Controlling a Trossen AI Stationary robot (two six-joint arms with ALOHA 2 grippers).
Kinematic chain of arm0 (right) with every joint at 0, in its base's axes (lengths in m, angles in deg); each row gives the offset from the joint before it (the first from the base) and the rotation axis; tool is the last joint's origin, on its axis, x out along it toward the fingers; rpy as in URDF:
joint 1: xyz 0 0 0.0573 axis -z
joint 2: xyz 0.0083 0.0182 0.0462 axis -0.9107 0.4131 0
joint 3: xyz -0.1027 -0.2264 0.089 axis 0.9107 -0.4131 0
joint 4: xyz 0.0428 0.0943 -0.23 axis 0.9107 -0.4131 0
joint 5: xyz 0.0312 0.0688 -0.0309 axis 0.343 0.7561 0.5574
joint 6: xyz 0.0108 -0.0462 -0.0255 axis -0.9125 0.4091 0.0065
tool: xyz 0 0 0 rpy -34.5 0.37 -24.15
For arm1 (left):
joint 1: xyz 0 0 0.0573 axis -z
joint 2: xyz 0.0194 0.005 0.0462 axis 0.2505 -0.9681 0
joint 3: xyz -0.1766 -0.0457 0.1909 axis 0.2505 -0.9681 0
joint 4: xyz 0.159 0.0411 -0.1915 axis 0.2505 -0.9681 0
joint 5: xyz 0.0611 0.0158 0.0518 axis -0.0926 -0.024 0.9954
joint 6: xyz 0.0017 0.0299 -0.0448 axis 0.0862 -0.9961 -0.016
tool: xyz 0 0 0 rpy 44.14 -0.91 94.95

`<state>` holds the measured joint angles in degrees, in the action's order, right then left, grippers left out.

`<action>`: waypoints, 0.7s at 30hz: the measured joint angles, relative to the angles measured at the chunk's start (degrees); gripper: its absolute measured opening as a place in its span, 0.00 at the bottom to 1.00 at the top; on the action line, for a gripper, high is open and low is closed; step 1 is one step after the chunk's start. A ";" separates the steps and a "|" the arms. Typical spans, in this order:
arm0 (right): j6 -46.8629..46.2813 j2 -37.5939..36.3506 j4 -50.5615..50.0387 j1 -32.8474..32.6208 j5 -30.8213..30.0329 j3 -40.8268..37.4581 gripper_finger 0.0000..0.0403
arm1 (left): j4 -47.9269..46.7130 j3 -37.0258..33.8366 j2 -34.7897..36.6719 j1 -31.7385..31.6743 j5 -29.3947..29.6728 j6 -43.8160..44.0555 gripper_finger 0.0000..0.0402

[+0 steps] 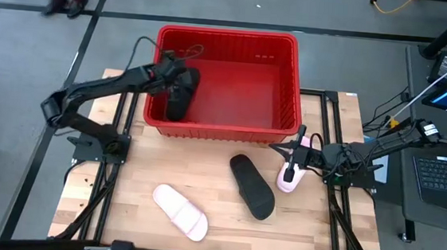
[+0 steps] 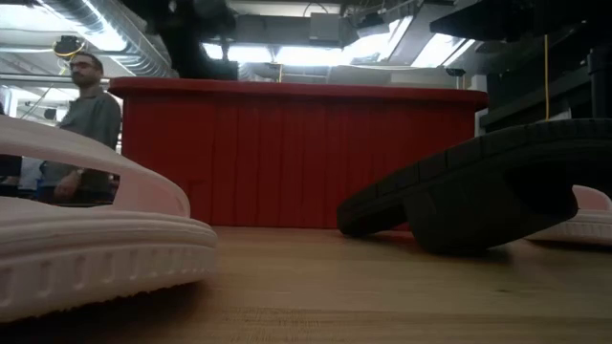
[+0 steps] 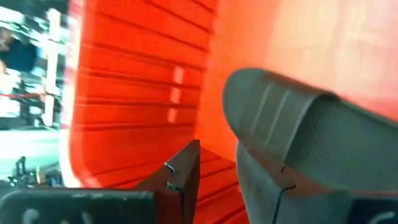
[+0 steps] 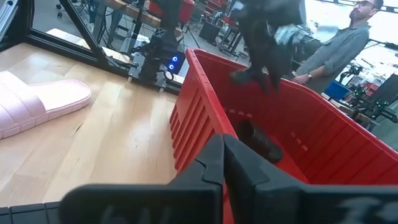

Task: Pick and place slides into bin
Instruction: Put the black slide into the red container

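1. The left gripper (image 1: 180,90) reaches inside the large red slotted plastic bin (image 1: 289,106), its fingers partly open near a black open-toe slide (image 1: 179,99) in the bin
2. The right gripper (image 1: 291,153) waits by the bin's near right corner, fingers together, over a pale pink slide (image 1: 290,177)
3. Another black slide (image 1: 251,186) and pink slide (image 1: 180,211) lie on the wooden tabletop (image 1: 122,197), unobstructed
4. A person (image 2: 88,119) stands beyond

The bin (image 1: 290,90) stands open rightward of the black slide (image 1: 179,97) at its left wall
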<state>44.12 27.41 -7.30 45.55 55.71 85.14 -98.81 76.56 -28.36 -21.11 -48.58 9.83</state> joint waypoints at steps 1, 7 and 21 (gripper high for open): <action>-0.01 0.00 -0.02 0.01 0.00 0.00 0.04 | 0.01 0.01 1.46 0.39 0.00 0.00 0.22; 0.09 0.00 -0.03 0.17 0.00 0.00 0.05 | 0.37 0.07 8.40 2.18 -0.86 -0.03 0.05; -0.60 0.00 -0.10 9.67 -1.80 0.00 0.05 | 2.07 0.11 11.40 2.21 -8.14 6.19 0.00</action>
<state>43.52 27.41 -7.41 55.22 53.91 85.14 -96.74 76.67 -16.96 -18.90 -56.73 16.02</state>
